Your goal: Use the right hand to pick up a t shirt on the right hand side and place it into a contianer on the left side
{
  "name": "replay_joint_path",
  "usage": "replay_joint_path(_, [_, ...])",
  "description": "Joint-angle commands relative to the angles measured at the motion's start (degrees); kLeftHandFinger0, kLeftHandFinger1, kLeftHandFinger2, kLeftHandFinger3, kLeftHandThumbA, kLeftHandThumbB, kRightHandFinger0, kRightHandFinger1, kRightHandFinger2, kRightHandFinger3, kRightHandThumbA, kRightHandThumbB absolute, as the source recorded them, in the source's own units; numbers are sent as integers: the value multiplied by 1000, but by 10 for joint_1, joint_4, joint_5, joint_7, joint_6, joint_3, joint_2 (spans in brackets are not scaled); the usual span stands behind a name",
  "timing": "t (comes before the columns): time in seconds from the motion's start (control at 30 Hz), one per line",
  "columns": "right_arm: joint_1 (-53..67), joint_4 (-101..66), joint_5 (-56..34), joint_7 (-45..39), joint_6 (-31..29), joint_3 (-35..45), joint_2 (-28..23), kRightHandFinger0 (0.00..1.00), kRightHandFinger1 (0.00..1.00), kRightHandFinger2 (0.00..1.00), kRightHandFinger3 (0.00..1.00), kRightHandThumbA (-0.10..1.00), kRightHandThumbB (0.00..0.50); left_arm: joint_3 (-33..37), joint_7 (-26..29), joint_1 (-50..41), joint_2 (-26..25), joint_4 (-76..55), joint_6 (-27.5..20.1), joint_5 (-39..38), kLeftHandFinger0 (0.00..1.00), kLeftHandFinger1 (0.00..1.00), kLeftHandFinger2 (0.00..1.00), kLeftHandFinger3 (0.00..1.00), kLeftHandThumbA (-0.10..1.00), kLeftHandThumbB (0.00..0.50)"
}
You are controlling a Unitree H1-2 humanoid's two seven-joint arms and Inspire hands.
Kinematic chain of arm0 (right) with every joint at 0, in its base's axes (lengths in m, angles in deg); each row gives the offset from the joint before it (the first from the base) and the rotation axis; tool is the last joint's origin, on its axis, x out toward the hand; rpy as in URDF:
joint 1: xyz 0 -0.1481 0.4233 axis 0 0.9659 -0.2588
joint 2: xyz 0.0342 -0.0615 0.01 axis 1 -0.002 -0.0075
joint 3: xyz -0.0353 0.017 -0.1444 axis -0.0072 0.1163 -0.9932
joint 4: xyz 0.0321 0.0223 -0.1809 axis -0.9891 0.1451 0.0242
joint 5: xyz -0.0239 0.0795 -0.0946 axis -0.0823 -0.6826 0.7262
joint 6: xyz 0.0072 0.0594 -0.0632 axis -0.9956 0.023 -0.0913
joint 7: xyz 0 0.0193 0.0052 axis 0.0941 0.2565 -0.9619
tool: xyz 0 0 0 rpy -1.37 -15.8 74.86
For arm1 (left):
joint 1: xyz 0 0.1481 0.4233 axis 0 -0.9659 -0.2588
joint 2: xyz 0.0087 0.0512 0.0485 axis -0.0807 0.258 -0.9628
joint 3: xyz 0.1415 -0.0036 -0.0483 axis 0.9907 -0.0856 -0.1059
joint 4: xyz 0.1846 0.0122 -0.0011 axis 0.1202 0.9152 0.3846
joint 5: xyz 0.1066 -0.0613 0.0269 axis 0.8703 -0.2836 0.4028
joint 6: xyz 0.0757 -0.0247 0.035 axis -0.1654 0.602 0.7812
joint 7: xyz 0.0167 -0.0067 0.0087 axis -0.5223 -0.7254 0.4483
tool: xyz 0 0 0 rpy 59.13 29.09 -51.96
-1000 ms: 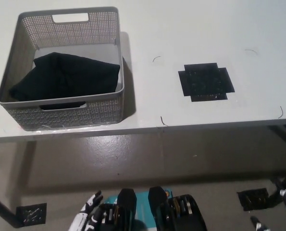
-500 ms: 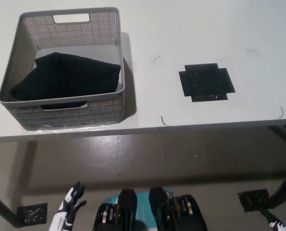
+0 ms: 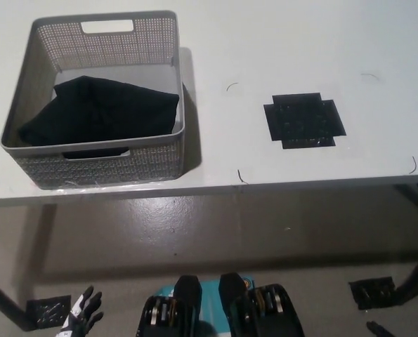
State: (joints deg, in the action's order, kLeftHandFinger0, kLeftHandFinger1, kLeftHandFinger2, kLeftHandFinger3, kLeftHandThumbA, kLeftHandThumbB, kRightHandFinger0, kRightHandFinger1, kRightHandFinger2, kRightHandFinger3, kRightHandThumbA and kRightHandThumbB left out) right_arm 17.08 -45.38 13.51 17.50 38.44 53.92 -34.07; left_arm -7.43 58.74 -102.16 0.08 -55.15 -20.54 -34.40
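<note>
A black t shirt (image 3: pixel 100 111) lies in the grey container (image 3: pixel 163 144) on the counter (image 3: pixel 279 42), the placing apparently done; left hand (image 3: pixel 80 317), fingers spread and empty, hangs low, right hand barely in view.

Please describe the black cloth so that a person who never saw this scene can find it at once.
Look at the white table and find the grey basket at its left side. The black cloth lies crumpled inside it. Unlike the flat black cross-shaped mark on the bare table to the right, it is soft, folded, and enclosed by the basket walls.
</note>
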Motion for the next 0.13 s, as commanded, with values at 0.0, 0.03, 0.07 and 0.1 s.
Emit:
replay_joint_path(0.0, [0,-6,-11,45,-36,8,-7,1000,1000,1000,1000,827,128,-6,-21,23,-15,16,-25,-5,976,1000,1000,1000,1000,369])
replay_joint_path(0.03, [1,-8,-21,46,-36,9,-7,1000,1000,1000,1000,810,138,-7,-21,29,-16,23,-25,-3,979,1000,1000,1000,1000,385])
replay_joint_path(0.07, [1,-10,-36,46,-36,9,-4,1000,1000,1000,1000,798,136,-9,-20,38,-20,33,-25,0,982,1000,1000,1000,1000,385])
replay_joint_path(0.1, [-1,-9,-45,44,-36,6,-4,1000,1000,1000,1000,866,130,-11,-21,44,-20,40,-25,-2,989,1000,1000,1000,1000,357])
